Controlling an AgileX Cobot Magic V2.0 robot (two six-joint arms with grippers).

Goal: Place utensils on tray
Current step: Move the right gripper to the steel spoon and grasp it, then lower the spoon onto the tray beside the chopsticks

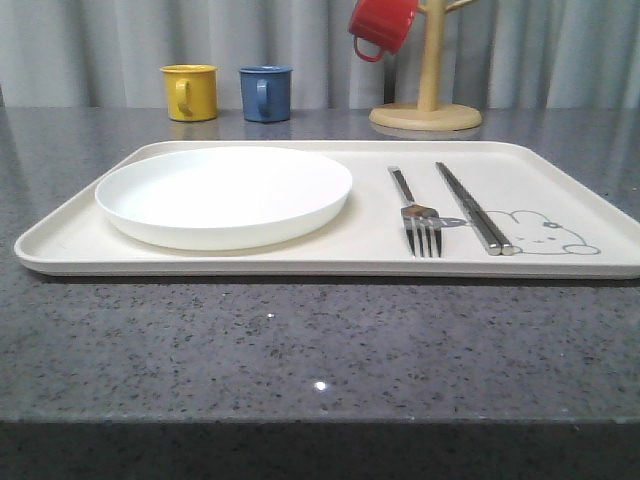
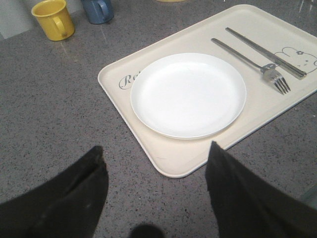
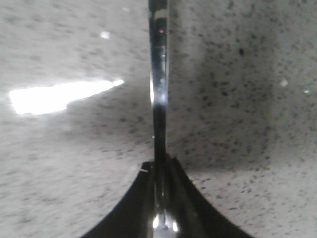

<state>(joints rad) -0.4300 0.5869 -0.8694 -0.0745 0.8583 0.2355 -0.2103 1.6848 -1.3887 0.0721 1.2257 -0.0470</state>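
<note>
Centrally, the right gripper (image 3: 161,171) was clamped on a slim shiny metal handle (image 3: 158,84), probably the spoon, though its bowl could not be made out; the handle ran straight out from between the closed fingers (image 3: 185,198) over speckled grey countertop (image 3: 247,99). The left gripper (image 2: 156,168) stood released, its two dark fingers (image 2: 74,193) spread wide and grasping nothing, poised above the countertop just short of the tray's near corner. Ahead of those fingers lay the cream tray (image 2: 168,161), with the round white plate (image 2: 188,94) resting on it nearest the gripper. Beyond the plate, the fork (image 2: 250,64) and the pair of chopsticks (image 2: 265,52) lay side by side on the tray, close but apart. Farther off, beside the tray, stood a yellow mug (image 2: 53,19) and a blue mug (image 2: 98,10).
</note>
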